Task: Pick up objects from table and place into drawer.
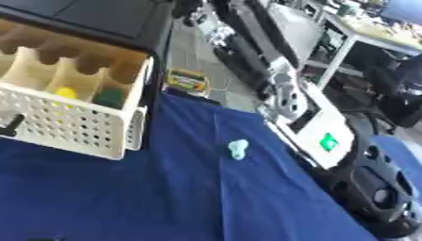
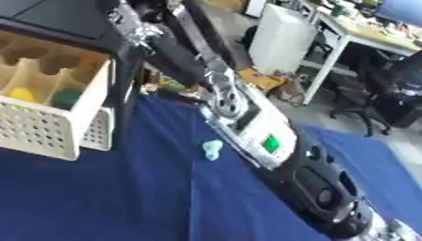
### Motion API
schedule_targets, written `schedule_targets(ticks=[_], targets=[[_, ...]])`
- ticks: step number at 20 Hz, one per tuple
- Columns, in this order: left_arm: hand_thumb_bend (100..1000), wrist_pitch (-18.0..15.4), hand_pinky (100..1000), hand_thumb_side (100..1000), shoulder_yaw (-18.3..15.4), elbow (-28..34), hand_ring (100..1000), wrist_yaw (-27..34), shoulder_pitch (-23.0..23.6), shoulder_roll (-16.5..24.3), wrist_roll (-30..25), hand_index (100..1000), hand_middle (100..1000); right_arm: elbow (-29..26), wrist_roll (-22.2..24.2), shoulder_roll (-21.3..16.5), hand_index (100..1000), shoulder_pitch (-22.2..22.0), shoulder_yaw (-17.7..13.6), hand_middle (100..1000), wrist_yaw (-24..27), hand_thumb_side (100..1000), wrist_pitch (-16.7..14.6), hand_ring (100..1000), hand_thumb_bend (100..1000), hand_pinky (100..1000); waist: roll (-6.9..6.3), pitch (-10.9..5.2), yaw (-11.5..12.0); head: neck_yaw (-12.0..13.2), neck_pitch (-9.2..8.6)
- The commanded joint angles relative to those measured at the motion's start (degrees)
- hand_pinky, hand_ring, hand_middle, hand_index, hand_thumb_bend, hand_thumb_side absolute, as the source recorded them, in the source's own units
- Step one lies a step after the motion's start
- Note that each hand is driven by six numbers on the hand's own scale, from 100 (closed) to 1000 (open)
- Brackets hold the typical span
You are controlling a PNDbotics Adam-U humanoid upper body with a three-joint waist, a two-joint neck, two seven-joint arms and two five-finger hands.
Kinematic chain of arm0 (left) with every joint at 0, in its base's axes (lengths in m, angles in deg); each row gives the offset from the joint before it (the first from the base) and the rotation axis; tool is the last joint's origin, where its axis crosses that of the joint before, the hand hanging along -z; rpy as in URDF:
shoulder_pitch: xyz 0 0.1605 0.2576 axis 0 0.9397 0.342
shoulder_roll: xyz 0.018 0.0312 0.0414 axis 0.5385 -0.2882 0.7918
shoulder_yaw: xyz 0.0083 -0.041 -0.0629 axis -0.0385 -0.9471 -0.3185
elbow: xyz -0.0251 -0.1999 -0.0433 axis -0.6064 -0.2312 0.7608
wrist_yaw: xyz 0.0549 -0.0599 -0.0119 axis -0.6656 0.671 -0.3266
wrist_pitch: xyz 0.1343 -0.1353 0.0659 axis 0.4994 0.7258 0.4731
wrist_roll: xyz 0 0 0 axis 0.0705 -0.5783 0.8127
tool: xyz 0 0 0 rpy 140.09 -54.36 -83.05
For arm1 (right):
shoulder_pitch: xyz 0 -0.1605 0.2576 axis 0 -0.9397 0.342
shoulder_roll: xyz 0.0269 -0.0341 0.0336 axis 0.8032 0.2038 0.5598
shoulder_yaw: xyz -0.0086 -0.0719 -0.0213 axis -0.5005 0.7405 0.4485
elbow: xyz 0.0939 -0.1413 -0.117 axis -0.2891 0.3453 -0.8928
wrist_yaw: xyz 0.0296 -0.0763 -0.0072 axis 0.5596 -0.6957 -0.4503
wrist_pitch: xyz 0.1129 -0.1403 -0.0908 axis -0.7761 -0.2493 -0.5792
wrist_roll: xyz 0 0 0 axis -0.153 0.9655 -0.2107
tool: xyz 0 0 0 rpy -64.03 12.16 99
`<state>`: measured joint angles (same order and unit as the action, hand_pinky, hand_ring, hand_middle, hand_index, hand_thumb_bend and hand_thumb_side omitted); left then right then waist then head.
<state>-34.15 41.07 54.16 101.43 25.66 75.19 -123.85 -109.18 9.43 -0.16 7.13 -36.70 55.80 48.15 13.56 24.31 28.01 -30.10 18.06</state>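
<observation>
A dark handle (image 1: 12, 124) on the drawer (image 1: 74, 127) front is shown only in the left eye view; a small yellow-green box (image 1: 187, 81) on the floor past the cloth is shown in both views. A white cabinet (image 2: 280, 37) is shown in both views, and more of the arm's upper part is shown only in the right eye view.

The right arm (image 2: 247, 117) is stretched diagonally from top centre down to the lower right corner; white casing w/ a green light, black and silver joints. The hand itself is cut off by the frame edge, so finger state cannot be told, and no places can be given rel. to the fingers. The left hand is not seen.

A small pale mint object (image 1: 237, 148), lumpy and soft-looking, is laid on the blue cloth (image 1: 165, 197), just beside the arm, apart from the drawer. The drawer is cream plastic w/ a perforated front and dividers; a yellow item (image 1: 66, 92) and a green item (image 1: 109, 98) are held in adjacent compartments.
</observation>
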Motion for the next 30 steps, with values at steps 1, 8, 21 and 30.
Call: schedule_targets(ticks=[1, 8, 21, 30], targets=[[190, -0.61, 1000, 1000, -0.62, 0.82, 437, -0.6, -0.34, 0.78, 0.73, 759, 631, -1.15, -3.38, -3.09, 805, -1.52, -3.7, 542, 2.14, 944, -3.19, 836, 322, 692, -0.61, -1.02, -0.42, 1.38, 0.14], [167, -3.69, 1000, 963, -2.03, 0.82, 436, -0.95, -0.99, 2.86, 2.53, 760, 633, -1.16, -8.2, -4.2, 800, -9.91, -9.98, 542, 4.47, 976, -10.51, 829, 256, 676, -0.61, -0.64, -2.04, 6.67, 0.97], [100, -12.89, 965, 827, -4.82, 0.82, 435, 2.47, -2.49, 8.08, 6.09, 763, 632, -1.16, -11.76, -1.05, 806, -26.25, -17.03, 540, 3.88, 968, -25.94, 814, 163, 659, -3.82, -0.62, -7.48, 11.6, 2.94], [100, -17.48, 942, 775, -6.78, 0.82, 434, 4.02, -2.24, 9.79, 8.58, 773, 631, -1.16, -11.44, 6.07, 829, -34.1, -16.75, 557, -1.22, 970, -33.44, 803, 121, 649, -7.39, -0.82, -11.75, 13.02, 4.35]])
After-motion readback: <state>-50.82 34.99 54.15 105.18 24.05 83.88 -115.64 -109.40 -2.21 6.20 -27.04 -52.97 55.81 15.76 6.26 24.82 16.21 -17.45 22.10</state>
